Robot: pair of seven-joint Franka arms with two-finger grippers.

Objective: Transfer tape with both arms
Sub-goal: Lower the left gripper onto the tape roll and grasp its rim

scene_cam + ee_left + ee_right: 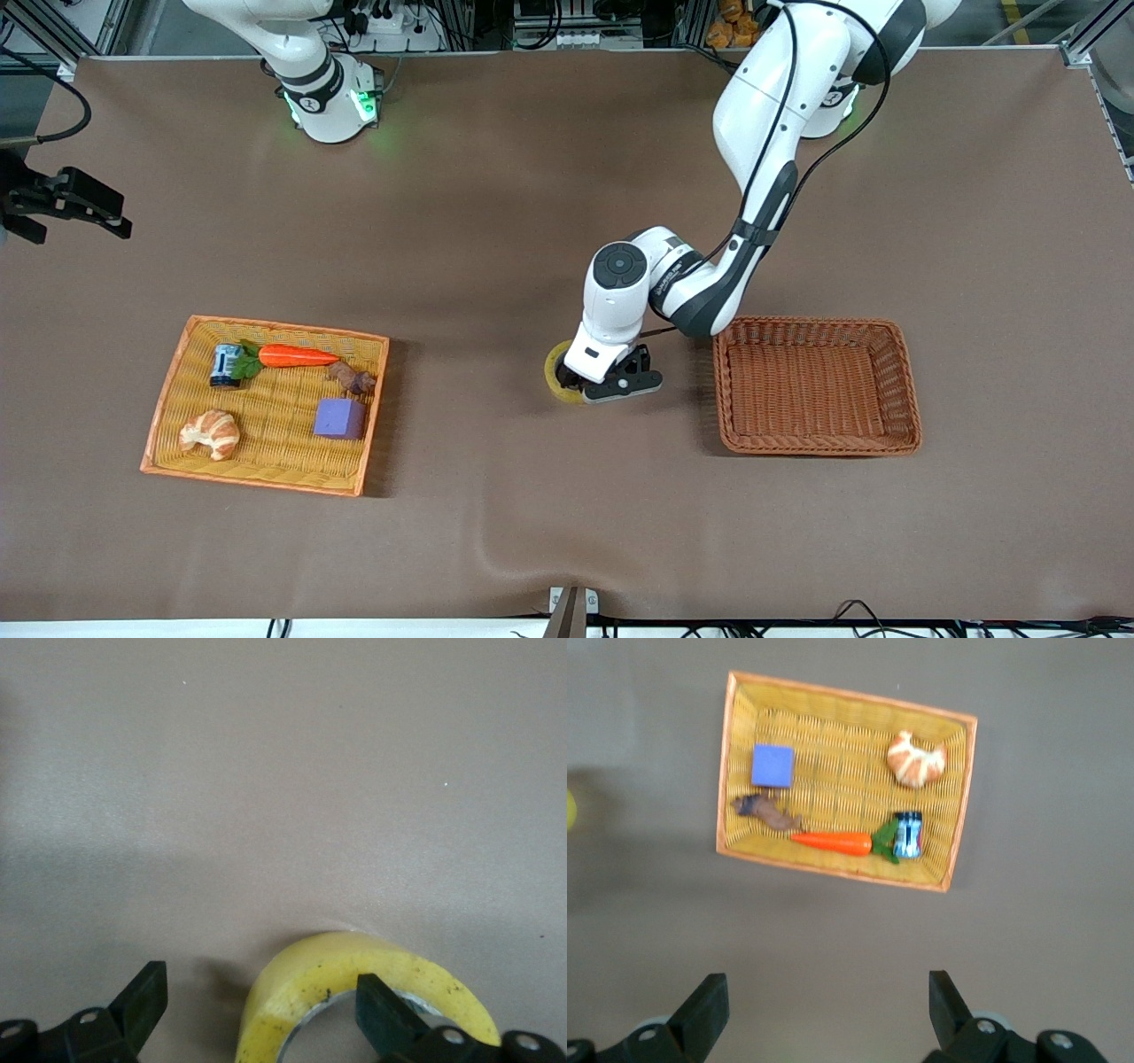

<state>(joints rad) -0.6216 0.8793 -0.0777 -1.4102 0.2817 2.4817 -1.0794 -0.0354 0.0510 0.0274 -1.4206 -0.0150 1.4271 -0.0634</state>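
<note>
The tape [556, 368], a yellowish ring with a grey-white core, lies flat on the brown table near its middle. My left gripper [585, 383] is down at the tape and open. In the left wrist view, the left gripper [259, 985] straddles the wall of the tape [354, 961]: one finger stands in the ring's hole, the other outside it on the table side. The fingers do not press the wall. My right gripper [111, 217] is open and empty, up in the air at the right arm's end. In its own view the right gripper [826, 990] looks down on the yellow basket.
A yellow wicker basket [168, 416] toward the right arm's end holds a carrot [297, 356], a can [225, 364], a croissant [211, 432], a purple cube [339, 418] and a small brown item [353, 378]. An empty brown wicker basket [904, 390] stands beside the tape toward the left arm's end.
</note>
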